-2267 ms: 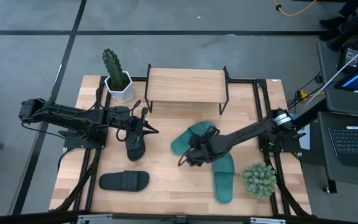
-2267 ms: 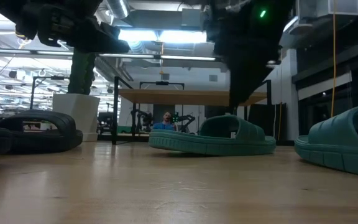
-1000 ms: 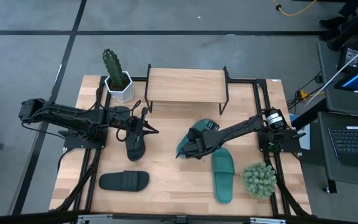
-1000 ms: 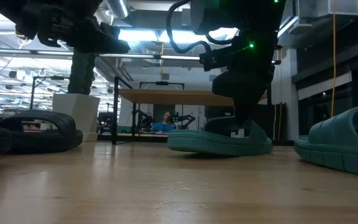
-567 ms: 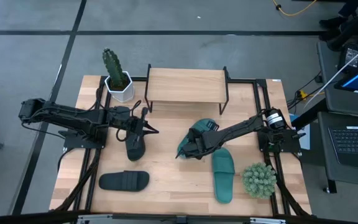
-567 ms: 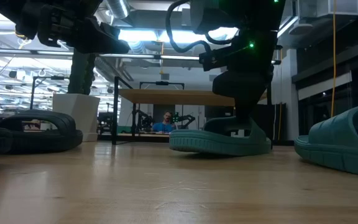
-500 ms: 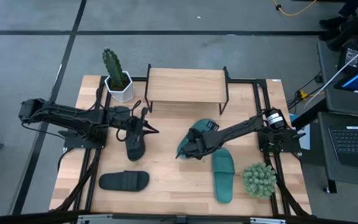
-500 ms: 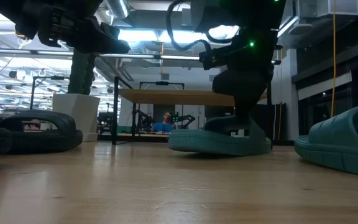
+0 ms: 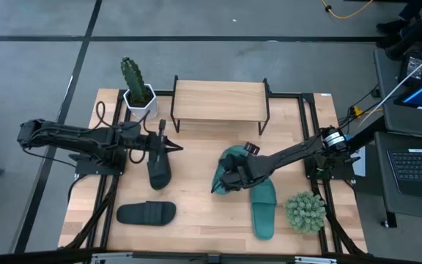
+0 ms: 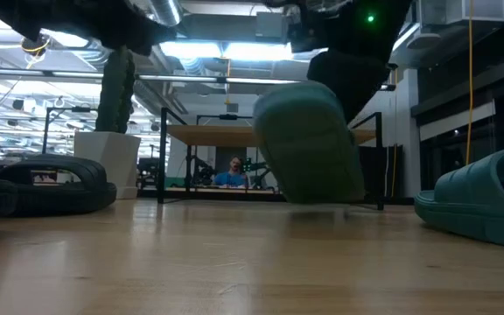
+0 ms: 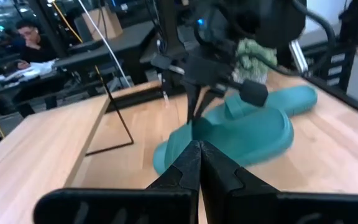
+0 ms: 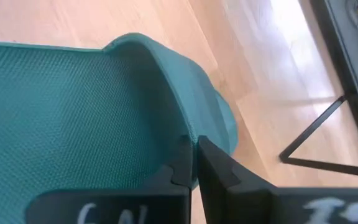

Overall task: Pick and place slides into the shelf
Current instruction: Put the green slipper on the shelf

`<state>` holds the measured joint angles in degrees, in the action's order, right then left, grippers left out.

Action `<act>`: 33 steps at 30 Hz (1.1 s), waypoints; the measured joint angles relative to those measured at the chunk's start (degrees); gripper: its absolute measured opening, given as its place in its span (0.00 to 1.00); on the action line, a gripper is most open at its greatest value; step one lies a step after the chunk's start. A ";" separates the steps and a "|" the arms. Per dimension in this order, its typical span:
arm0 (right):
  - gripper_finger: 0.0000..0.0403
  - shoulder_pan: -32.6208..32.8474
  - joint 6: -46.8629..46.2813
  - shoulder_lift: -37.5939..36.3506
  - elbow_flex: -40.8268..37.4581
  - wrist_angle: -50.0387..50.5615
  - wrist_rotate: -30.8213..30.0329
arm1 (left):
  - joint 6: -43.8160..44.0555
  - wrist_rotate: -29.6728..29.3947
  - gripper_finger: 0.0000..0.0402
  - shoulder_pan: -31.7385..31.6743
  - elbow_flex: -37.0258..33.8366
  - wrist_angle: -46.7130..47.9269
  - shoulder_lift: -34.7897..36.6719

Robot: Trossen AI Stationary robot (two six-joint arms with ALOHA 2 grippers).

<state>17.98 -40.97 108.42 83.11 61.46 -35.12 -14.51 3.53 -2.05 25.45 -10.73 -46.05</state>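
Lifted since before: teal slide (image 10: pixel 311 144) off tabletop | right gripper (image 9: pixel 229 178) clamped on its strap

held slide (image 9: pixel 232 163): teal-green, with a fine woven-looking texture on its footbed in the right wrist view
second teal slide (image 9: pixel 264 207): the same teal-green
slide near the left arm (image 9: pixel 159 170): black
slide at the front (image 9: pixel 146 213): black, ribbed strap
shelf (image 9: pixel 219 100): light wood top, thin black legs
table (image 9: pixel 196 235): pale wood grain
cactus (image 9: pixel 132 75): dark green, in a white pot (image 9: pixel 141 105)
round plant (image 9: pixel 305 212): grey-green
arms: dark
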 joint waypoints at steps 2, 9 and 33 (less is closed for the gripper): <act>0.03 0.35 1.19 0.00 0.00 -0.44 -0.19 | 0.88 -0.02 0.00 -0.01 0.00 0.46 1.35; 0.03 0.77 4.19 -0.02 0.00 -0.67 -1.51 | 2.67 -0.02 0.00 -0.01 0.00 1.02 4.38; 0.03 -0.42 23.60 -3.67 8.23 -4.72 -10.34 | 3.59 -0.07 0.00 0.01 0.00 1.30 4.83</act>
<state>17.56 -17.37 104.75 91.34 56.74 -45.46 -10.92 3.46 -2.04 25.45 -9.43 -41.21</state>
